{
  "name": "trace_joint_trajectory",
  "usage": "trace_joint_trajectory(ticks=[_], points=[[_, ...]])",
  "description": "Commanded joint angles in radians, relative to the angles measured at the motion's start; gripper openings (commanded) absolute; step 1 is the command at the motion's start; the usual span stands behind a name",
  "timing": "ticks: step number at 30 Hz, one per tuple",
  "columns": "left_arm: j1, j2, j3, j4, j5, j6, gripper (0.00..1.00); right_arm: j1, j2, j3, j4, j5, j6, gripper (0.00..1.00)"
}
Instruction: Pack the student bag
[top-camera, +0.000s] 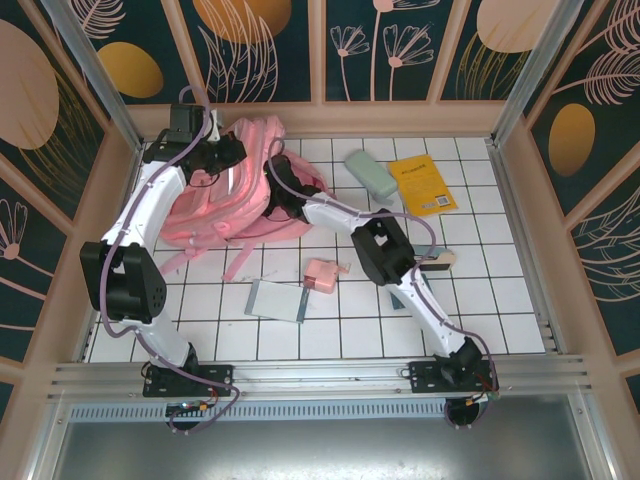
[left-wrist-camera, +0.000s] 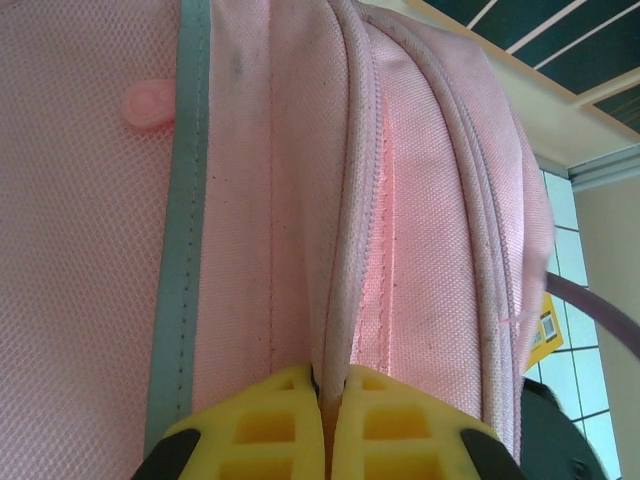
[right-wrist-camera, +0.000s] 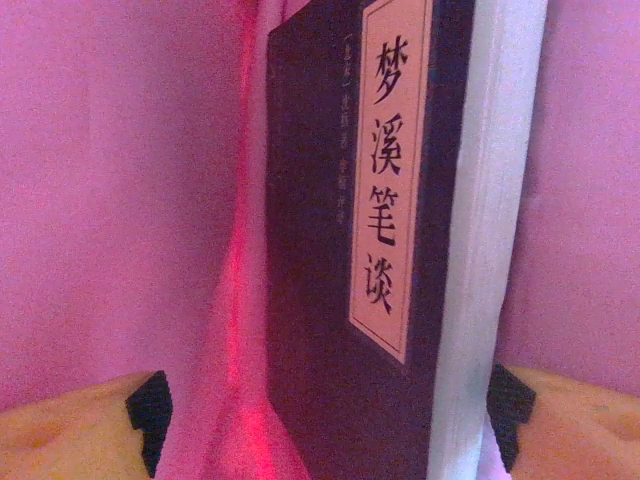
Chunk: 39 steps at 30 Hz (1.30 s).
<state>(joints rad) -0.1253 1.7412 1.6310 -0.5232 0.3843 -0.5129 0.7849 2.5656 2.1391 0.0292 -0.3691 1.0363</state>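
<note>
At rear left of the desk (top-camera: 500, 300), showed the student bag (top-camera: 235, 200) slumped on its side. Caught left tool (left-wrist-camera: 328, 390) clenched on a fabric fold beside the zip (left-wrist-camera: 380, 200), apparently propping the mouth open. Placed right tool (right-wrist-camera: 325, 420) inside the bag, fingers (right-wrist-camera: 80, 420) spread wider than the dark book (right-wrist-camera: 390, 200) standing between them, hence seemingly released. Risked dragging the book back out on withdrawal through a finger snagging its page edge; risked the mouth collapsing upon any slip of the pinched fold.
</note>
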Motion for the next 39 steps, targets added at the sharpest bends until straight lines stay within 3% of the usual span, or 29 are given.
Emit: trace_joint_trajectory(ticks=[1,10,20,27,29,31,35,39], points=[[-0.007,0.017,0.064,0.042,-0.002,-0.025,0.0,-0.009,-0.099,-0.053,-0.145,0.061,-0.079,0.86],[-0.006,0.066,0.094,0.04,-0.006,-0.026,0.0,-0.025,-0.274,-0.277,-0.146,0.122,-0.104,0.86],[-0.007,0.103,0.028,0.031,-0.137,0.1,0.0,-0.105,-0.616,-0.66,-0.128,0.166,-0.212,0.87],[-0.007,0.119,-0.023,0.025,-0.231,0.154,0.0,-0.232,-0.794,-0.812,-0.236,0.181,-0.351,0.86],[-0.007,0.122,-0.026,0.024,-0.233,0.147,0.01,-0.311,-0.838,-0.864,-0.241,0.196,-0.371,0.86],[-0.007,0.121,-0.04,0.035,-0.213,0.125,0.06,-0.383,-0.875,-0.92,-0.232,0.215,-0.394,0.84],[-0.008,0.096,-0.087,0.09,-0.153,0.069,0.34,-0.526,-0.886,-0.959,-0.224,0.232,-0.423,0.81],[-0.008,0.057,-0.14,0.143,-0.087,0.005,0.4,-0.643,-0.858,-0.956,-0.214,0.267,-0.448,0.79]])
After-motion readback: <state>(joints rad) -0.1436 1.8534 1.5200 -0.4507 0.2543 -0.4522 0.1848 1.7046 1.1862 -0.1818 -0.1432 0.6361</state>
